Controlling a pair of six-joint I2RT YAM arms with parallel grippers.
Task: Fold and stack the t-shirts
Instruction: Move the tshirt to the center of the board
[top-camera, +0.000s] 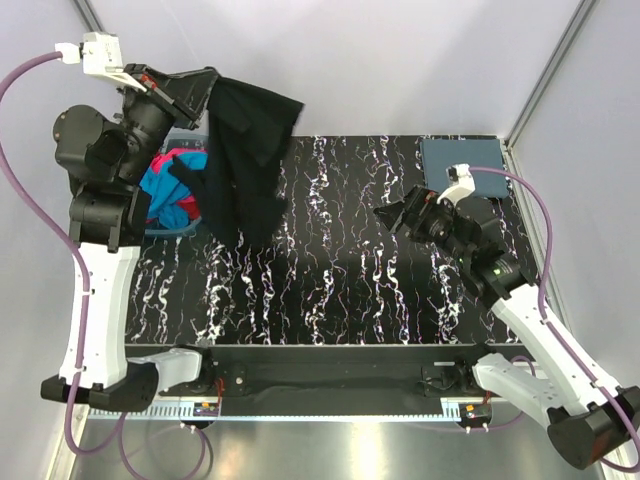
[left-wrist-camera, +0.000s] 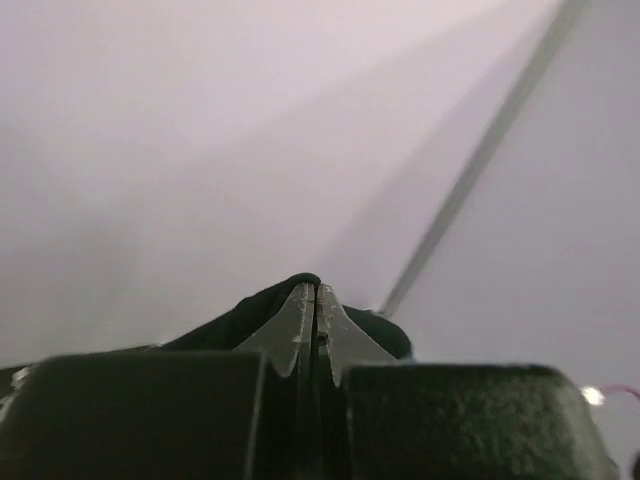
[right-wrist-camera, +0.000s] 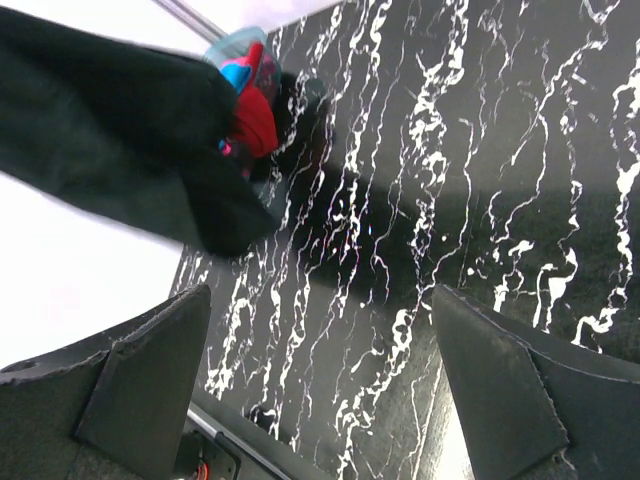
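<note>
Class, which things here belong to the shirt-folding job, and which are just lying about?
Job: black t-shirt, hanging; cyan shirt; red shirt; flat blue-grey mat or board.
Lying about: plastic tub holding the cyan and red shirts; marbled table.

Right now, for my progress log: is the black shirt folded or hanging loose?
Hanging loose: the left gripper holds the black shirt by an edge; it drapes unfolded.

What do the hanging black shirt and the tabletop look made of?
Black t-shirt: soft matte cloth, likely cotton knit; it hangs limp in folds from the left gripper. Tabletop: hard smooth black surface with white marble-style veining, possibly printed laminate; faint sheen.
</note>
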